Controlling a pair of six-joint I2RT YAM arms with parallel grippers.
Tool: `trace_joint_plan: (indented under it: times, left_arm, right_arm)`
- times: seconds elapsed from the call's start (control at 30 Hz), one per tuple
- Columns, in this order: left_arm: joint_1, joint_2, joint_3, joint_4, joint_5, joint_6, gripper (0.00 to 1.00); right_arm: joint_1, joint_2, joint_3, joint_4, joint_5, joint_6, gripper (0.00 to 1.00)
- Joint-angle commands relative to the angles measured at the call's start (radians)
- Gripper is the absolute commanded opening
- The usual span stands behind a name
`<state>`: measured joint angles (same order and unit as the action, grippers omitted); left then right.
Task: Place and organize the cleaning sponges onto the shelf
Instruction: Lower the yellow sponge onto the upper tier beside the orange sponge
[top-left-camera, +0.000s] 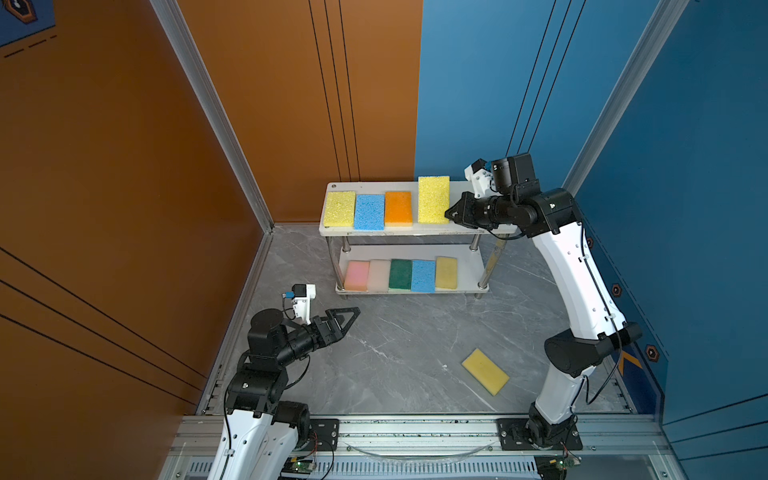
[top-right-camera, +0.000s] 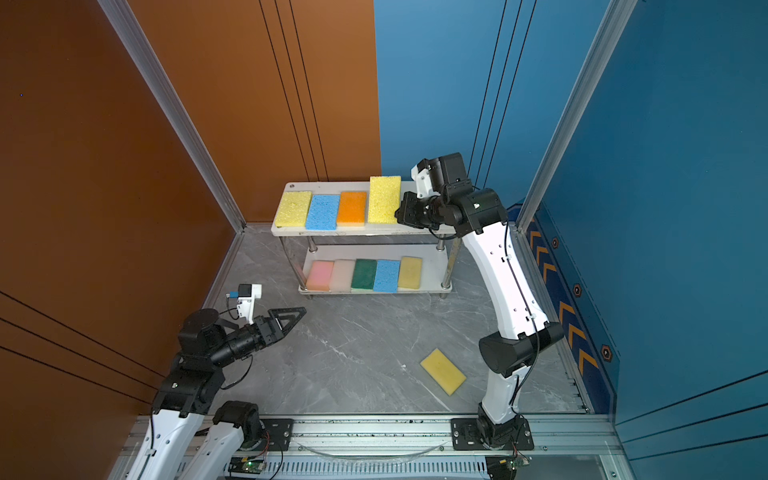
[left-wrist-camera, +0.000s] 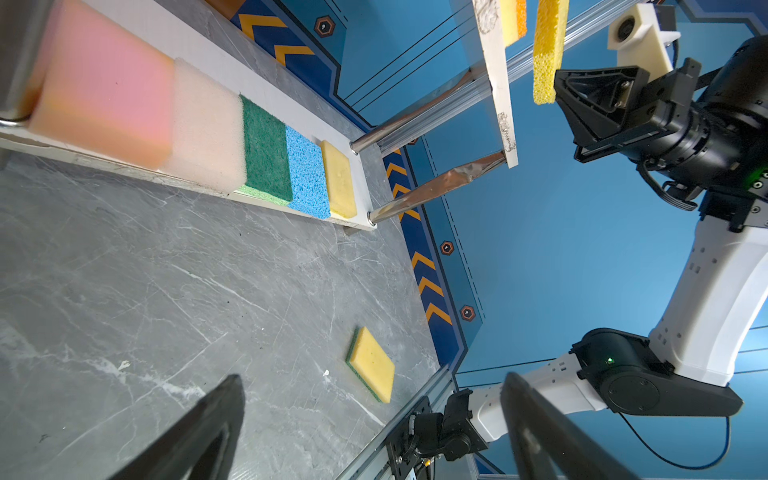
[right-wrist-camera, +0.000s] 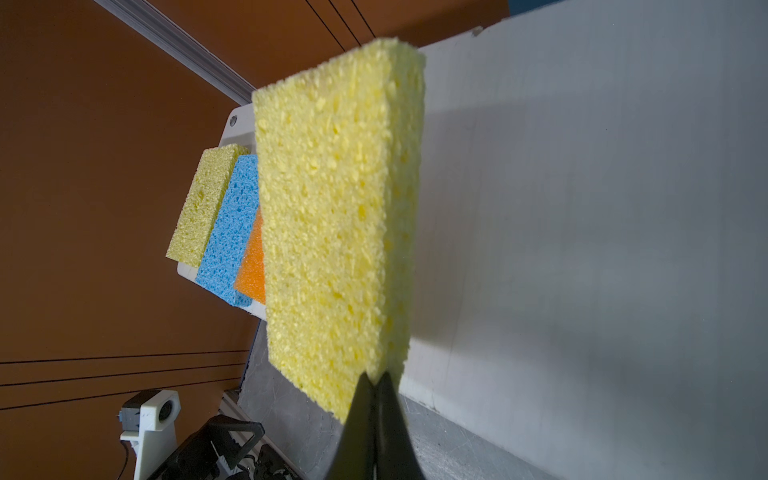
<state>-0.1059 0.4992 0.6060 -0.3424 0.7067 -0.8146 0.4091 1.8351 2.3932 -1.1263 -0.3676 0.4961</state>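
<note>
Pinched fast in the right hand (top-left-camera: 449, 216), by one long edge close to its near corner: the held yellow sponge (top-left-camera: 433, 199). Hanging above the top board of the shelf (top-left-camera: 374, 232), apart from it going by the left wrist view, broad face tilted to the board. Long axis lying crosswise to the fingers, running off to the hand's wrist-camera side, front to back over the board and in line with the three already laid. Straight ahead of the fingertips, just beyond the held piece: the orange sponge (top-left-camera: 398, 208), close alongside, touching or not impossible to tell. Directly beneath: bare board. So, as a judgement: a turn of the wrist to bring it flat, then down and release, with care not to drag the corner on opening.

Spread wide with nothing between the fingers: the left hand (top-left-camera: 351, 318), hovering over the surface (top-left-camera: 395, 345), short of the lower board with its row of five. Well ahead of that hand and off to its right: the loose yellow sponge (top-left-camera: 485, 371), flat on the surface, long axis slanted across the line of reach. Closer to the right arm's base, yet that hand occupied; probably a job for the free left, after a wrist turn to span the narrow width.
</note>
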Motion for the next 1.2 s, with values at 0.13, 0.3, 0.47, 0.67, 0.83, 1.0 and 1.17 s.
trace_joint_plan:
  times: [0.13, 0.3, 0.47, 0.67, 0.83, 1.0, 1.17]
  left_arm:
    - [-0.002, -0.002, 0.015, -0.018, -0.016, 0.025, 0.97]
    - [-0.002, -0.005, 0.013, -0.02, -0.017, 0.027, 0.97]
    - [-0.001, -0.007, 0.009, -0.026, -0.017, 0.031, 0.97]
    - [0.0, -0.005, 0.008, -0.026, -0.021, 0.032, 0.97]
    - [0.002, -0.005, 0.006, -0.026, -0.021, 0.031, 0.97]
    - [0.003, -0.006, 0.007, -0.027, -0.021, 0.031, 0.97]
    - [0.003, -0.007, 0.005, -0.026, -0.021, 0.029, 0.97]
  right_arm:
    - [-0.004, 0.031, 0.023, -0.021, -0.021, -0.022, 0.0]
    - [-0.004, 0.048, 0.032, -0.02, -0.026, -0.022, 0.0]
    - [-0.004, 0.063, 0.042, -0.02, -0.031, -0.021, 0.0]
    - [-0.006, 0.069, 0.044, -0.02, -0.03, -0.022, 0.0]
    - [-0.006, 0.071, 0.045, -0.02, -0.031, -0.024, 0.0]
    - [-0.007, 0.068, 0.045, -0.02, -0.027, -0.028, 0.16]
    - [-0.009, 0.068, 0.044, -0.02, -0.022, -0.03, 0.32]
